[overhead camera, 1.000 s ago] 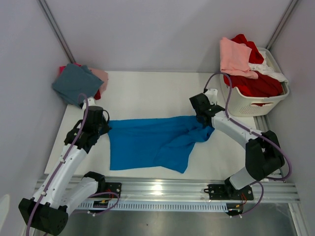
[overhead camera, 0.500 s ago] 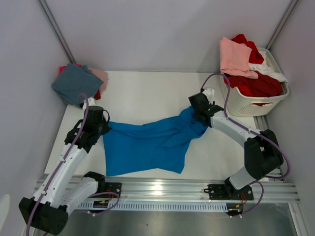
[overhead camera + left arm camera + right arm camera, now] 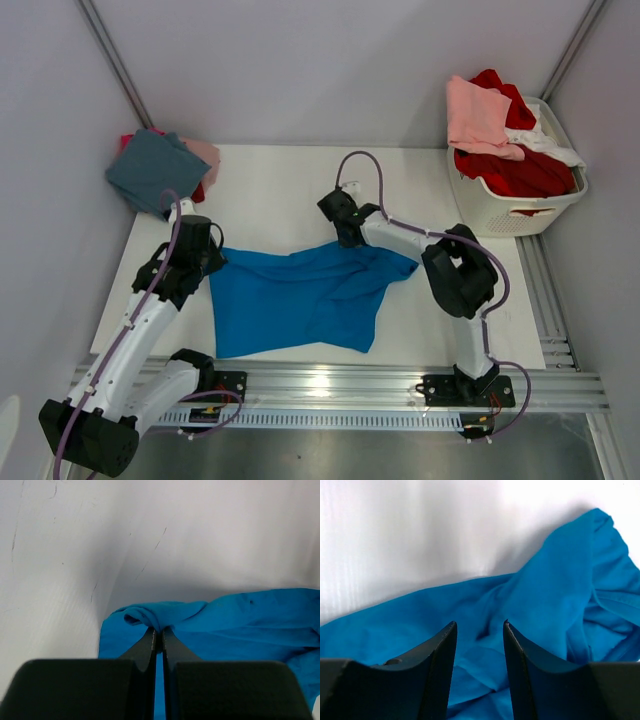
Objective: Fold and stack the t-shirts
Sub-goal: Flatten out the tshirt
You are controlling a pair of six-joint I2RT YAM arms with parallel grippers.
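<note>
The bright blue t-shirt lies in the middle of the table, spread flat over its left half and bunched into loose folds along its right and far edges. A second ago the right gripper held the shirt's right end near the laundry basket and lifted it; it has since let go and swung left to hover over the far middle edge of the cloth. In the right wrist view its fingers stand apart with only rumpled blue fabric beneath them and nothing pinched. The left gripper has not moved: its jaws are pressed together on a small tuck of the shirt's left edge. The released end has dropped back creased, so the shirt probably needs a fresh grip and another pull to flatten it before folding. A dusty teal tee tops the stack in the far left corner
</note>
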